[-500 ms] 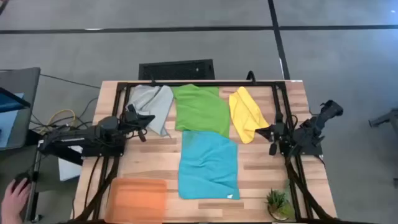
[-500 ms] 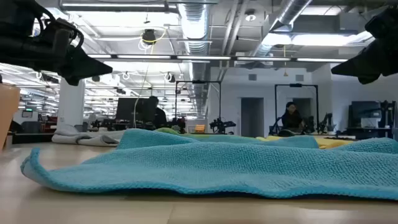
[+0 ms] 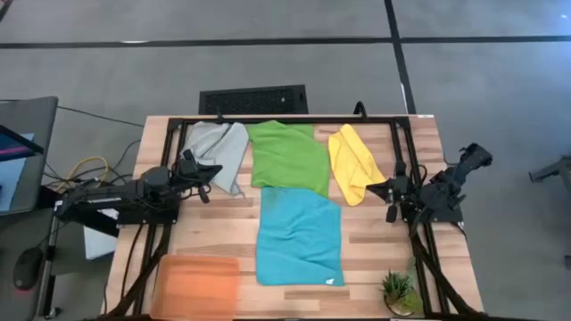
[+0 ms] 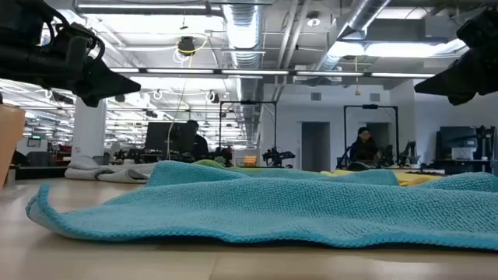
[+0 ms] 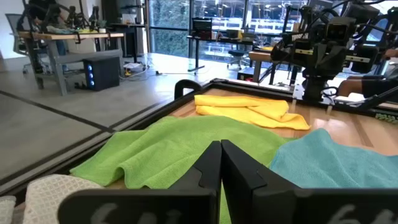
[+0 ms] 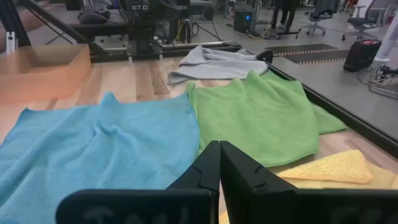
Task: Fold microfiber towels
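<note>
Four microfiber towels lie on the wooden table. The teal towel [image 3: 299, 236] is spread flat in the middle, its far edge by the green towel [image 3: 287, 157]. The light grey towel [image 3: 219, 152] lies crumpled at the far left, and the yellow towel [image 3: 352, 162] lies bunched at the far right. My left gripper [image 3: 217, 169] hovers shut above the table's left side, near the grey towel. My right gripper [image 3: 385, 189] hovers shut at the right, near the yellow towel [image 5: 249, 107]. Neither touches a towel.
An orange tray [image 3: 196, 285] sits at the near left corner. A small potted plant [image 3: 399, 291] stands at the near right corner. A black frame [image 3: 285, 119] runs along the table's far and side edges. Bare wood shows left and right of the teal towel.
</note>
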Motion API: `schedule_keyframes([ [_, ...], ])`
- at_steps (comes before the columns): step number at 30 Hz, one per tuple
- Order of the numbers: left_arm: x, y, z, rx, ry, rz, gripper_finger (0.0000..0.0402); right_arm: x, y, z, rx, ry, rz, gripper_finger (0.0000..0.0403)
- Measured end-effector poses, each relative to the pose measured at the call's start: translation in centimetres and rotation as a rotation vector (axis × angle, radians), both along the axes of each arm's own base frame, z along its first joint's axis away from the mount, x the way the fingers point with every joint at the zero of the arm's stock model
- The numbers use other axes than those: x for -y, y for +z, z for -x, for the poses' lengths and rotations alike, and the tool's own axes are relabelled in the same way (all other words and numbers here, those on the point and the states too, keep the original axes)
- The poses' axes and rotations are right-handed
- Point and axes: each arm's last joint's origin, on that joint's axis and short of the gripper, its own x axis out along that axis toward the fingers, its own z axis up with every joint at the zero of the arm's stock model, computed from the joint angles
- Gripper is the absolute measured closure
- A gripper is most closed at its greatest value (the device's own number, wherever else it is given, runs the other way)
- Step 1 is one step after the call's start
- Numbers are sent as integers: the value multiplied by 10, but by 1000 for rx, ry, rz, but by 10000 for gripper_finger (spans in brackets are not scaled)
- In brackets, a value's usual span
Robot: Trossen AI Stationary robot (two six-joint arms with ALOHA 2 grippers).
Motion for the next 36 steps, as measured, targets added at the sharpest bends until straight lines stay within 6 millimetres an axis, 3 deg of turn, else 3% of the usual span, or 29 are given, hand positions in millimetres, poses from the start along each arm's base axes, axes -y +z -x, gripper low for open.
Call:
schedule_keyframes([
  [29, 0, 0, 0, 0, 1, -3, 401, 0, 0, 0, 0, 0, 0, 369],
  [33, 1, 10, 0, 80, -22, -17, 401, 0, 0, 0, 0, 0, 0, 369],
  [36, 5, 30, 1, 98, -168, -105, 401, 0, 0, 0, 0, 0, 0, 369],
])
